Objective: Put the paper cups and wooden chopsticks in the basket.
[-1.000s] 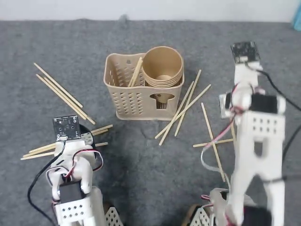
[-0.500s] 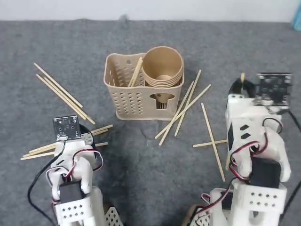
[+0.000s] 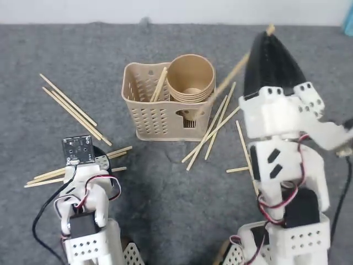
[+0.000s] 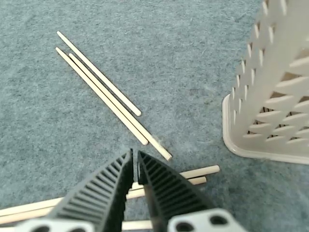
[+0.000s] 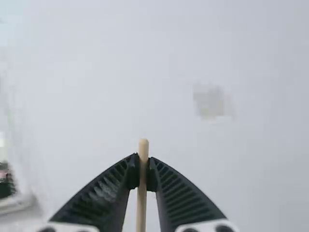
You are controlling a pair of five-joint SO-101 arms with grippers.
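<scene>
- right gripper [image 5: 141, 166] is clamped on one chopstick [image 5: 143, 154], raised beside the basket [image 3: 144, 118]. cups [image 3: 190, 77] already sit inside it.
- left gripper [image 4: 134, 162] is closed on nothing, low over loose chopsticks [image 4: 101, 94] on the mat.
- risk: the pinch is near the stick's end, so it may pivot or slip, catch the rim and land outside.

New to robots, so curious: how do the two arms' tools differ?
The right tool clamps a chopstick; the left tool is shut on nothing. The right tool points away from the table; the left tool hangs low over loose chopsticks. Both have black ribbed fingers.
</scene>
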